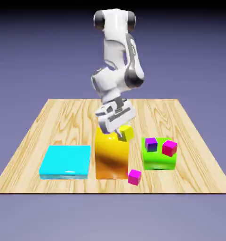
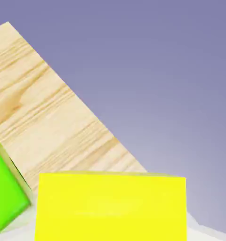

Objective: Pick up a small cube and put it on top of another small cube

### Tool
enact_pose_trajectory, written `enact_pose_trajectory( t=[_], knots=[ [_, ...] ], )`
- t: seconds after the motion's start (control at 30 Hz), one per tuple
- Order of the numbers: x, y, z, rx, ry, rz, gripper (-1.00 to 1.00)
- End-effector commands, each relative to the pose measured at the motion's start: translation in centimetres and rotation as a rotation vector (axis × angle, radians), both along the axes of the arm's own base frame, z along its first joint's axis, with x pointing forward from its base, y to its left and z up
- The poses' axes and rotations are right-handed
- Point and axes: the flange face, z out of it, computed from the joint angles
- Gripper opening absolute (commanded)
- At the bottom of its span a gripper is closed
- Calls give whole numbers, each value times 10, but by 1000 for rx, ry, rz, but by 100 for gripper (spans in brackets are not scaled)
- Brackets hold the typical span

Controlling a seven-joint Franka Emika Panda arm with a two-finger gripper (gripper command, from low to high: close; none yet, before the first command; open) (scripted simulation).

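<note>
Meanwhile, green block (image 1: 158, 159) carries 2 cubes (image 1: 151, 144).

No text, label, brand, number or sign can be read on anything in either view.

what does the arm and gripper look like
The arm is glossy white, built of rounded, bulbous segments with dark grey to black bands and caps at the joints. It ends in a boxy white hand with dark trim. The gripper has two small grey fingers. No cables or markings show.
</note>
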Motion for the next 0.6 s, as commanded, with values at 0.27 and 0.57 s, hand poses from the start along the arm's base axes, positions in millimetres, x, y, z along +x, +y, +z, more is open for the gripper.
enact_pose_trajectory(
  t=[0.27,0.57],
  knots=[
    [-43,94,-3,-162,-18,657,-100],
    [-61,112,-28,-245,-42,1075,-100]
  ],
)
